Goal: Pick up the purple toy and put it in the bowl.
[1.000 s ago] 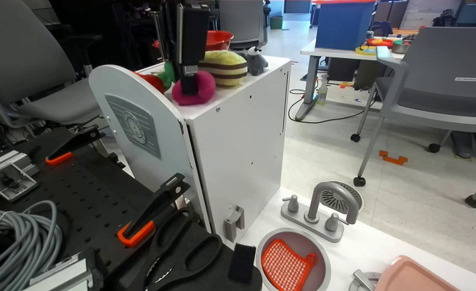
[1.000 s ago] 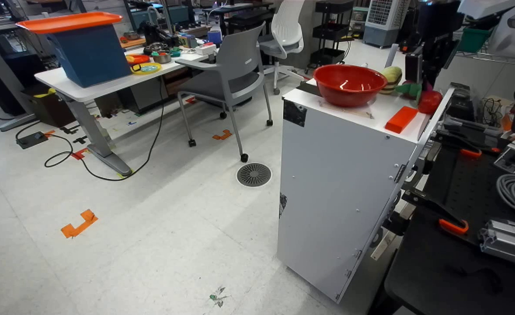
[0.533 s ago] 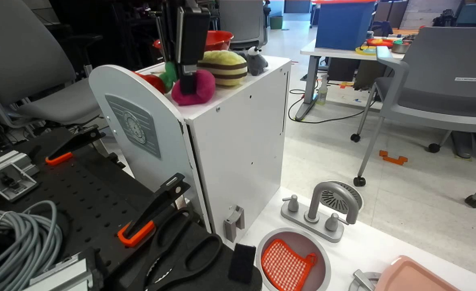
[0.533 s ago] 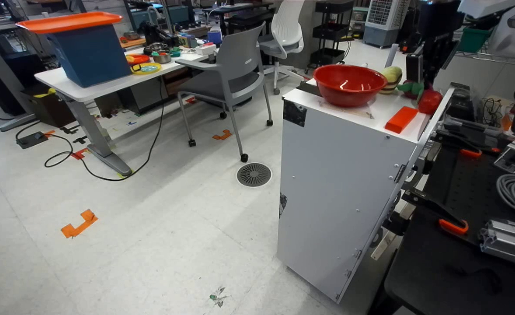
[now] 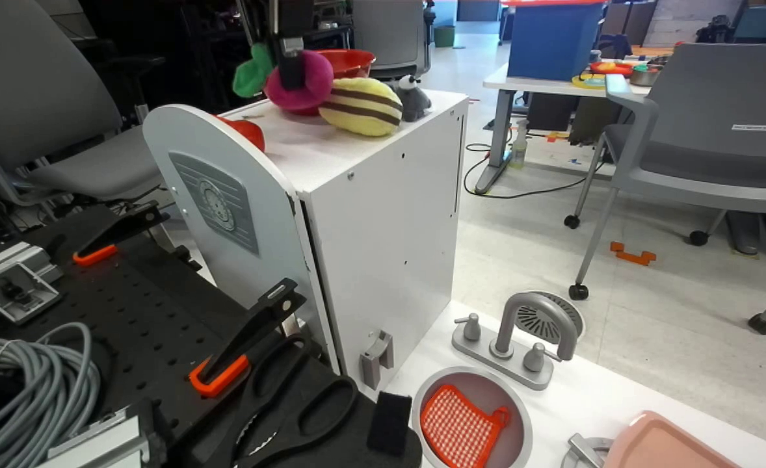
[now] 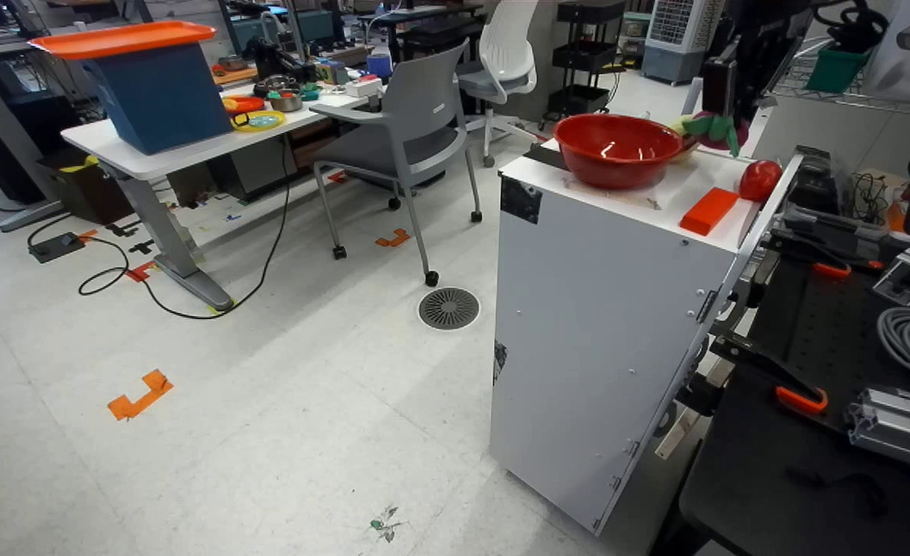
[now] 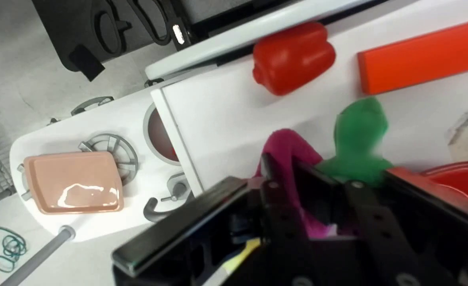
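And the gripper [image 7: 287,171] has it: jaws set tight on the toy [image 5: 302,84], purple-pink and round, hanging above the white cabinet [image 5: 389,214]. The wrist view shows that magenta squeezed from left and right, with its green leaves [image 7: 361,147] poking out on the right side, over the cabinet top. Now to the bowl [image 6: 621,174]! In an exterior view it sits at the left of the top, and the toy hangs just right of its rim, outside it. In an exterior view the bowl is on the far side, partly hidden, while the striped plush [image 5: 362,107] (plump and yellow, dark bands across it) lies right of the toy; the two overlap here, so I cannot tell whether they touch. To its right, a grey plush [image 5: 413,103] sits upright. On that same top, the pepper [image 6: 760,180] lies over on the right, the orange block [image 6: 708,211] just left of it and nearer. Down below on the near side there's a sink [image 5: 527,426], a grey faucet [image 5: 503,351] beyond it, and a pink tray [image 5: 666,448] away to the right.
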You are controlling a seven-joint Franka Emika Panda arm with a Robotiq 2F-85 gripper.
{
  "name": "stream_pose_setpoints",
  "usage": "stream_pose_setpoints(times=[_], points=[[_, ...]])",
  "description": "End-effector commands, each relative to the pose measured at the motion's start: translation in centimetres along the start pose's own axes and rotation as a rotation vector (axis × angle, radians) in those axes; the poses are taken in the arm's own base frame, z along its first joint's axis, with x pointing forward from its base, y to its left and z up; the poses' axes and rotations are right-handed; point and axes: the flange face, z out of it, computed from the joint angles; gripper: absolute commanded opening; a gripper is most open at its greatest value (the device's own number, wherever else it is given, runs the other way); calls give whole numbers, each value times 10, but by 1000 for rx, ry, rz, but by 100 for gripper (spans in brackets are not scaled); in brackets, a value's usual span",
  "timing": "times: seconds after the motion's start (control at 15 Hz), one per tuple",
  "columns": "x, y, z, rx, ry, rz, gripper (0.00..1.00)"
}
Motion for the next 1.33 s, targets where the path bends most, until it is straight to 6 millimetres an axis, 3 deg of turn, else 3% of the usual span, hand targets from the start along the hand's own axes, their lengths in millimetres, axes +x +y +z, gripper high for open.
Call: stream_pose_setpoints(times=[0.0, 0.4, 0.73, 1.27], points=[[-8, -14, -30, -1, 34, -36, 3], [-13, -17, -45, 3, 67, -36, 3], [1, -6, -52, -41, 108, -4, 3], [26, -33, -56, -51, 131, -68, 3]])
